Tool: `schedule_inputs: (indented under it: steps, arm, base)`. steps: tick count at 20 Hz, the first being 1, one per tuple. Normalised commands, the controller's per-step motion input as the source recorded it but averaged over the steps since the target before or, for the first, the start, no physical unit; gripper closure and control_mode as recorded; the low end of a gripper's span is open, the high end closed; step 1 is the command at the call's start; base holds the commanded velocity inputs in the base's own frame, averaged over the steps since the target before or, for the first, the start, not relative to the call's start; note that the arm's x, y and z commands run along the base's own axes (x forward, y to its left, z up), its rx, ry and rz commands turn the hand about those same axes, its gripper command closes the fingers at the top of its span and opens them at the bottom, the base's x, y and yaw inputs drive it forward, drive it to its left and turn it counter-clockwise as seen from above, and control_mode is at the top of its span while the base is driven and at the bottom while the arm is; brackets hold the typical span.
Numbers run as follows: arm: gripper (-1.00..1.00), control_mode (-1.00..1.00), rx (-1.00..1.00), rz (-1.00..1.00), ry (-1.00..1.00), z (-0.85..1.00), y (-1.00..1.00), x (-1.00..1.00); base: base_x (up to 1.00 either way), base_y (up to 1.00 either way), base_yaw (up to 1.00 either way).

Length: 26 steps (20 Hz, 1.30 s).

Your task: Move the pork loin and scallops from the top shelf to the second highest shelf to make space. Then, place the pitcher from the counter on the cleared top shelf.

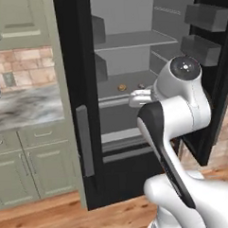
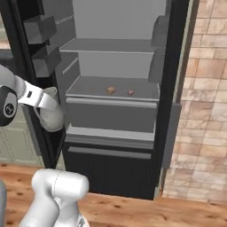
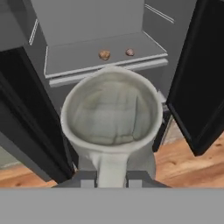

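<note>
Pitcher (image 1: 139,98) is hidden behind the arm in the left base view; the pale shape just left of the robot's white wrist is its gripper, in front of the open fridge and level with the second highest shelf (image 1: 115,102), whose thick light-grey lip runs behind it. On that shelf lie two small items, a tan piece (image 1: 121,87) and a smaller brownish one (image 1: 141,85) partly hidden by the arm; which is the pork loin and which the scallops is hard to tell at this size. Above, the top shelf (image 1: 131,41) is a thin pale panel, and to the left the marbled counter (image 1: 25,107) sits over sage-green cabinets. In the right base view the pitcher (image 2: 49,113) hangs at the end of the arm beside the left fridge door, off the left end of the second highest shelf (image 2: 111,102), where the tan piece (image 2: 110,90) and a pinkish one (image 2: 131,92) rest apart; the top shelf (image 2: 111,45) lies higher. In the hand view the pitcher (image 3: 111,109) is seen from above, its flared rim open, its handle running down between the two fingers (image 3: 87,177), which pinch it from either side. Beyond its rim the second highest shelf (image 3: 78,63) carries the tan piece (image 3: 104,54) and the pinkish one (image 3: 130,52).
</note>
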Motion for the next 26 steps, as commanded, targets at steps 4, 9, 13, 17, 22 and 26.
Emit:
schedule_inputs:
  steps: [4, 9, 13, 17, 22, 26]
  arm:
    - [1.00, 1.00, 0.00, 0.00, 0.00, 0.00, 0.00, 0.00]
    - [1.00, 1.00, 0.00, 0.00, 0.00, 0.00, 0.00, 0.00]
    - [1.00, 1.00, 0.00, 0.00, 0.00, 0.00, 0.00, 0.00]
    - [1.00, 1.00, 0.00, 0.00, 0.00, 0.00, 0.00, 0.00]
    - [1.00, 1.00, 0.00, 0.00, 0.00, 0.00, 0.00, 0.00]
    - [1.00, 1.00, 0.00, 0.00, 0.00, 0.00, 0.00, 0.00]
  base:
    - [0.51, -0.56, 0.31]
    - [0.65, -0.18, 0.09]
    - [0.74, 0.00, 0.00]
    - [0.60, -0.01, -0.07]
    - [0.52, 0.00, -0.08]
    - [0.42, -0.02, -0.09]
